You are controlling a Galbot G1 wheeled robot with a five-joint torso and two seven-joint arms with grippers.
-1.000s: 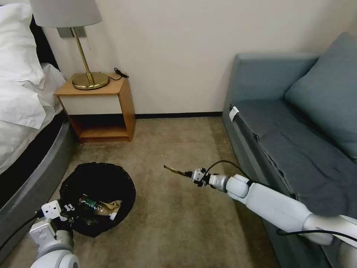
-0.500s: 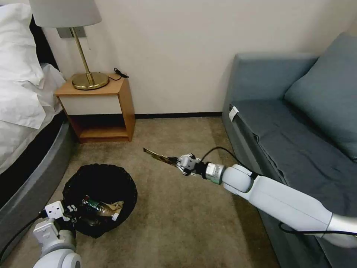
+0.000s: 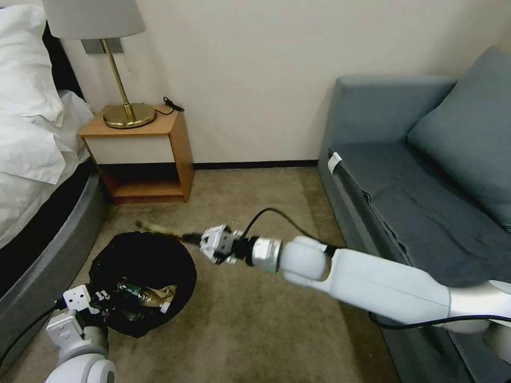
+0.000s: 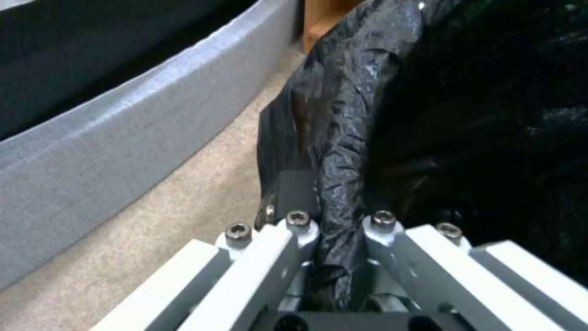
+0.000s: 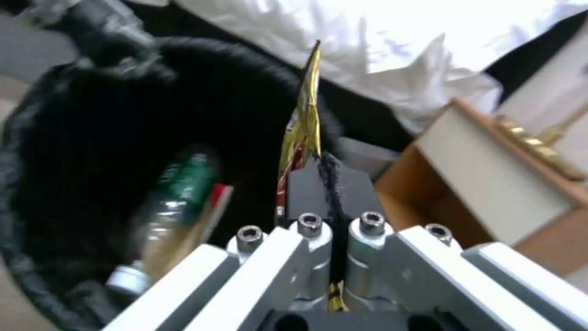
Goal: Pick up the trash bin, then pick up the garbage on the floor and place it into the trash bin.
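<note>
The trash bin (image 3: 154,252), lined with a crinkled black bag, is at the lower left of the head view. My left gripper (image 3: 97,298) is shut on the near rim of its bag (image 4: 343,151). Inside the bin lie a green-labelled clear bottle (image 3: 129,291) and crumpled brown paper (image 3: 161,293). My right gripper (image 3: 198,240) is shut on the gold-and-black snack wrapper (image 3: 158,229), which hangs over the bin's far rim. In the right wrist view the wrapper (image 5: 306,110) sticks out past the shut fingers (image 5: 306,188), above the bin's opening (image 5: 92,147) and the bottle (image 5: 181,193).
A wooden nightstand (image 3: 146,151) with a brass lamp (image 3: 128,114) stands against the wall behind the bin. The bed (image 3: 32,175) runs along the left and a blue-grey sofa (image 3: 426,202) along the right. Open carpet (image 3: 255,319) lies between them.
My right arm has swung left across the carpet, carrying the wrapper from the middle of the floor to above the bin's far rim. The left gripper and the bin have stayed put.
</note>
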